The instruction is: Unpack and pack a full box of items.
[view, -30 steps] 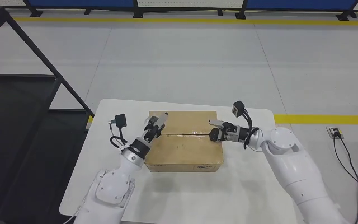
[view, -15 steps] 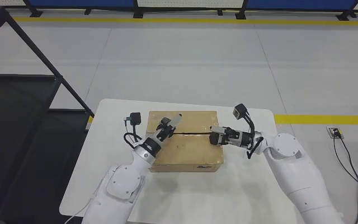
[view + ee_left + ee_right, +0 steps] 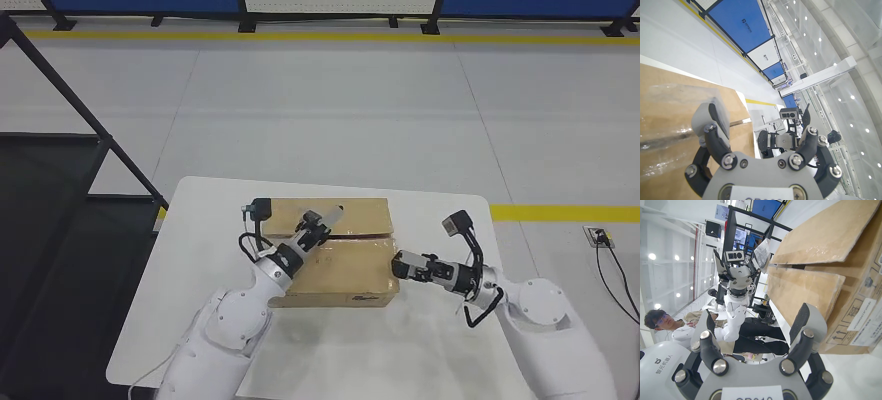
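L gripper (image 3: 760, 108) spread wide over box top, crumpled clear tape (image 3: 762, 254) stuck on one finger (image 3: 698, 117). R gripper (image 3: 756, 311) also spread, holding nothing, just beside box's right end. Cardboard box (image 3: 345, 265) sits mid white table (image 3: 380, 340), top flaps slightly parted at seam.

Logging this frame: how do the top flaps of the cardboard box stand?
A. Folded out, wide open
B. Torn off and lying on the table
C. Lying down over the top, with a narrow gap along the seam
C: in the right wrist view both flaps of the box lie down across its top, with only a dark slit between their edges.
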### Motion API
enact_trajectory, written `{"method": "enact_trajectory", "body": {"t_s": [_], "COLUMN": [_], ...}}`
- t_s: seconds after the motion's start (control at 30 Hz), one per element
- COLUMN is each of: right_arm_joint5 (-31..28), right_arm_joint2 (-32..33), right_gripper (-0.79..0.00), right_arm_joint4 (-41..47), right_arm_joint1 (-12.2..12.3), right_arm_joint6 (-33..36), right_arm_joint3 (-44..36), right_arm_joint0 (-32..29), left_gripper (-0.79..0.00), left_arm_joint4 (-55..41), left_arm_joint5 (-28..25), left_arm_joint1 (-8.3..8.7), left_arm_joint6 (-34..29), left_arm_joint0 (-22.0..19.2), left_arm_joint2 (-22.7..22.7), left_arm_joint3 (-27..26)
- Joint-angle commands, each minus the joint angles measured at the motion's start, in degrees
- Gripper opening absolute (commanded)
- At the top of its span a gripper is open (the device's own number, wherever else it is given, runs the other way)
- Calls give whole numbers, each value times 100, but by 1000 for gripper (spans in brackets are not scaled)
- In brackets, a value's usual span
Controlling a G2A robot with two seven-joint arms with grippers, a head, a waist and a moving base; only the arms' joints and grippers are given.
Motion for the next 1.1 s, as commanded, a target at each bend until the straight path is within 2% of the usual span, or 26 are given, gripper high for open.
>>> {"method": "enact_trajectory", "body": {"t_s": [0.0,0.57,1.07], "right_arm_joint5": [-14,-159,-290], "right_arm_joint2": [65,215,415], "right_gripper": [0,0,0], "right_arm_joint4": [26,195,312], "right_arm_joint1": [20,107,193], "right_arm_joint6": [5,57,33], "right_arm_joint3": [-28,77,39], "right_arm_joint0": [-80,-246,-511], "left_gripper": [0,0,0], "left_arm_joint4": [23,250,280], "left_arm_joint5": [12,104,156], "left_arm_joint1": [-17,-161,-356], "left_arm_joint6": [-13,3,45], "left_arm_joint0": [-43,-332,-711], "left_arm_joint2": [57,472,897], "left_arm_joint3": [29,339,838]}}
